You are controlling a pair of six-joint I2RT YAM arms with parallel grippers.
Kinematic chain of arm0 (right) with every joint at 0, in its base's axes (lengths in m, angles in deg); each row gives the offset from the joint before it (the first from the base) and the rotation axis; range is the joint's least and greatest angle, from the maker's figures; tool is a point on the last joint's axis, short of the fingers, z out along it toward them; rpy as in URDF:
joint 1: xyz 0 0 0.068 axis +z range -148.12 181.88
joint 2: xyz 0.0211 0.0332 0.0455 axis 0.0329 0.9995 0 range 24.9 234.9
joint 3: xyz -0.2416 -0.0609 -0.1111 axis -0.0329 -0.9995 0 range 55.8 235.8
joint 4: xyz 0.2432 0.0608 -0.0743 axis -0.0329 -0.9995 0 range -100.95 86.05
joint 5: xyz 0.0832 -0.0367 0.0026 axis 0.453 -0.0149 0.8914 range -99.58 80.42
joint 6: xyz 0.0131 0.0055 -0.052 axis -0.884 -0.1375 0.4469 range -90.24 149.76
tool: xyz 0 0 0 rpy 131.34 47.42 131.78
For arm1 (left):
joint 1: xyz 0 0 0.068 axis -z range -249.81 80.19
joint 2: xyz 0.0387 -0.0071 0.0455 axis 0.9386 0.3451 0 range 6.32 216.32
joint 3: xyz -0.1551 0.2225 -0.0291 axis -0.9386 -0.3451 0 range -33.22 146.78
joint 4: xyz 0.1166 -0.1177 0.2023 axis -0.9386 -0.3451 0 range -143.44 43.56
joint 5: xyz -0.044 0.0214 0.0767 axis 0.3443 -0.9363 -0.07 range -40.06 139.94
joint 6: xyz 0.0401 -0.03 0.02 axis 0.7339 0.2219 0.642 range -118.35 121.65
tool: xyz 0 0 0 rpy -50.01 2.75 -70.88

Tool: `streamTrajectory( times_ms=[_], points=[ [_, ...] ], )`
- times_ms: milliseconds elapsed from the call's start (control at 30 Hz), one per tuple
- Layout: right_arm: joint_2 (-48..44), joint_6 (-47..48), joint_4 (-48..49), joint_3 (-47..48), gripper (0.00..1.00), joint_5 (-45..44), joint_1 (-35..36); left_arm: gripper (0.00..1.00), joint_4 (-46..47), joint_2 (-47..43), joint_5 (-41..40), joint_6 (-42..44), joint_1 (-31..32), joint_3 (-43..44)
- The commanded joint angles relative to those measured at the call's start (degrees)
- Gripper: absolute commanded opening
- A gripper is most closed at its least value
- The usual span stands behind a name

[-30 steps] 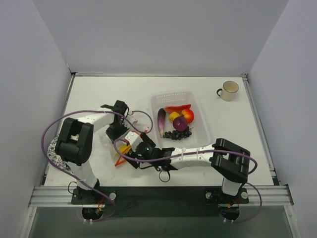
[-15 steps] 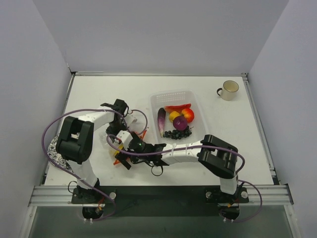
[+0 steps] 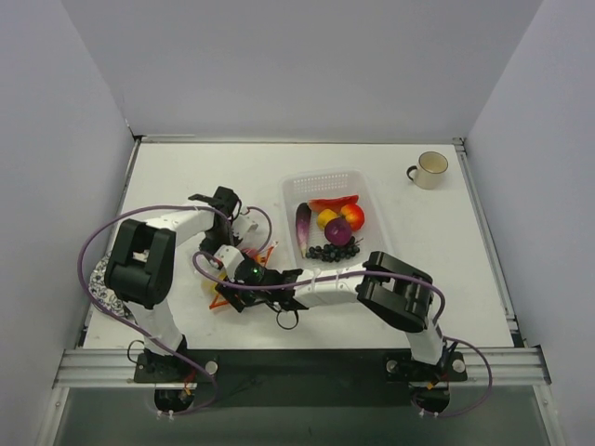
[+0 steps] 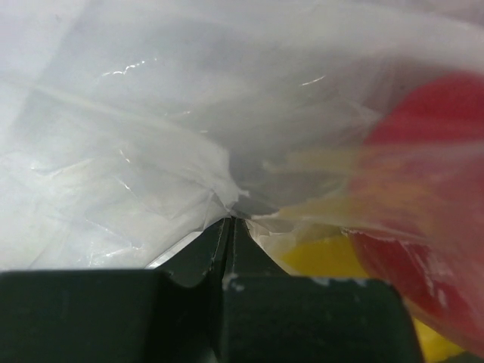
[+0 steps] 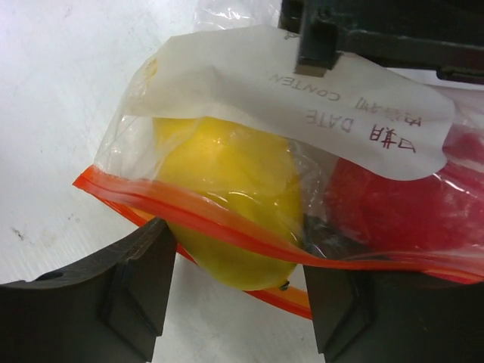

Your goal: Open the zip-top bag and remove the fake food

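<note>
The zip-top bag [image 5: 302, 98] lies on the table with its orange-red zip strip [image 5: 227, 219] toward my right wrist camera. A yellow lemon-like piece [image 5: 227, 189] pokes out of its mouth, and a red fruit [image 5: 401, 204] sits inside. My right gripper [image 5: 242, 302] is open, with one finger on each side of the yellow piece. My left gripper [image 4: 231, 221] is shut on the bag's clear plastic at the far end. In the top view, the bag [image 3: 264, 252] lies between my left gripper [image 3: 234, 243] and my right gripper [image 3: 226, 283].
A white mesh basket [image 3: 321, 177] right of the bag holds an eggplant [image 3: 303, 226], a chili [image 3: 333, 202], grapes [image 3: 333, 251] and round fruits. A cream mug [image 3: 429, 169] stands at the back right. My right arm lies low across the near table.
My right gripper has moved left along the table to the bag's mouth and now straddles the yellow piece. My left gripper has kept its hold on the bag.
</note>
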Motion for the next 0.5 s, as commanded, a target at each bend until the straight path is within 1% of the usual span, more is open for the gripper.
streamTrajectory(
  times_ms=[0,67,100,167,200,267,300,367,400,467],
  points=[
    [-3.9,-0.5,-0.1,0.1,0.42,-0.6,-0.1,0.0,2.5,2.1,6.6,-0.7,0.4,-3.3],
    [-7.4,-0.6,0.3,-2.7,0.27,-2.8,0.3,0.0,2.5,1.8,6.2,-0.2,0.4,-4.1],
    [-11.5,-0.6,0.4,-6.2,0.19,-3.8,0.6,0.0,2.6,1.7,6.0,0.0,0.2,-4.3],
    [-15.9,-0.7,-0.2,-9.9,0.17,-7.3,1.3,0.0,2.5,1.6,5.6,0.5,-0.5,-4.2],
    [-20.7,-0.9,-0.6,-13.0,0.17,-8.8,1.5,0.0,2.5,1.8,5.6,0.7,-1.2,-3.7],
    [-25.6,-1.3,-2.8,-16.1,0.17,-11.2,2.3,0.0,2.4,2.5,5.7,1.0,-2.2,-3.2],
    [-30.7,-1.4,-3.6,-17.3,0.17,-14.2,2.5,0.0,2.4,2.8,5.7,1.1,-2.6,-2.7],
    [-35.7,-2.3,-6.1,-20.8,0.17,-17.0,2.7,0.0,2.3,3.5,5.7,1.4,-3.2,-2.2],
    [-40.4,-2.3,-6.8,-21.8,0.17,-20.5,2.6,0.0,2.4,3.7,5.7,1.3,-3.3,-2.1],
    [-44.5,-2.2,-9.4,-24.0,0.16,-24.8,2.1,0.0,2.3,4.2,5.3,1.4,-3.3,-1.7]
  ],
)
